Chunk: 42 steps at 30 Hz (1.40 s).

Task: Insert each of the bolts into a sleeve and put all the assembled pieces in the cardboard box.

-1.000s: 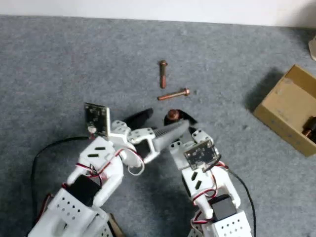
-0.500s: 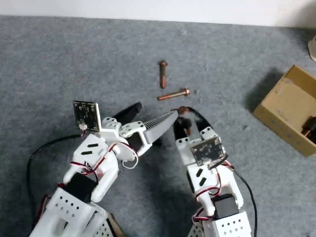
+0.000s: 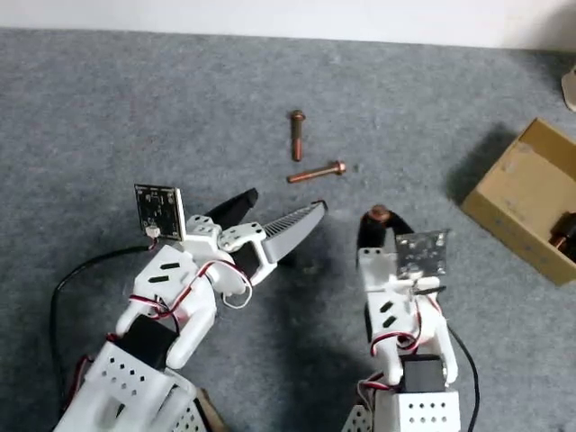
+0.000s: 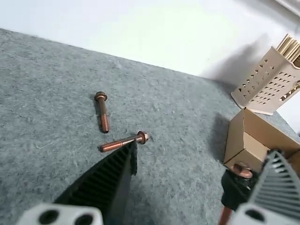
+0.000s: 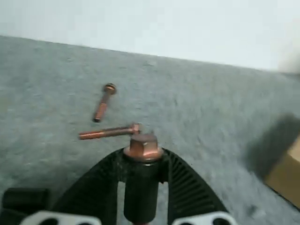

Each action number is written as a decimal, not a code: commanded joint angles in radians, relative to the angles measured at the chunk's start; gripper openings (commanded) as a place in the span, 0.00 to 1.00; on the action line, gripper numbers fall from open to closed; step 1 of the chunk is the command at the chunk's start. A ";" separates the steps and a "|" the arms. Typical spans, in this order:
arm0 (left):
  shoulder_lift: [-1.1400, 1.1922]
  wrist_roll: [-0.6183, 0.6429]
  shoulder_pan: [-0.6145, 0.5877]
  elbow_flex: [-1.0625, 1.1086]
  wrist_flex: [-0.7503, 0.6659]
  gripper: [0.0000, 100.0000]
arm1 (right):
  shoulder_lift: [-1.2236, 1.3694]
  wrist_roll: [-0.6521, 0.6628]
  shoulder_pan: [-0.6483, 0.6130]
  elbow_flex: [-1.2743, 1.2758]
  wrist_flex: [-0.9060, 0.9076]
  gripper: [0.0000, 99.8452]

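Note:
My right gripper (image 3: 377, 227) is shut on a black sleeve (image 5: 140, 187) with a copper bolt head (image 5: 143, 146) sticking out of its top, held upright above the carpet. In the left wrist view the same piece (image 4: 240, 171) shows in front of the cardboard box (image 4: 251, 140). My left gripper (image 3: 288, 202) hangs open and empty to the left of it, its fingers spread (image 4: 204, 157). Two loose bolts lie beyond both grippers: a far one (image 3: 296, 135) and a nearer one (image 3: 317, 172). The cardboard box (image 3: 526, 193) stands at the right with a dark piece (image 3: 565, 229) inside.
A pale perforated holder (image 4: 271, 79) stands behind the box near the wall. Grey carpet (image 3: 432, 108) lies open between the bolts and the box. A black cable (image 3: 67, 288) loops beside the left arm's base.
The left gripper drew back to the left. The right gripper, still holding the piece, swung right towards the box.

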 commanded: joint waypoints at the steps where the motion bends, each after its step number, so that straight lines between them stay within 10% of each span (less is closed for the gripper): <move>1: -0.012 -0.005 -0.004 -0.007 -0.008 0.38 | -0.004 -0.026 0.065 -0.047 0.004 0.00; 42: -0.010 -0.006 -0.005 0.019 -0.009 0.38 | 1.247 -0.140 0.610 -0.974 -0.018 0.00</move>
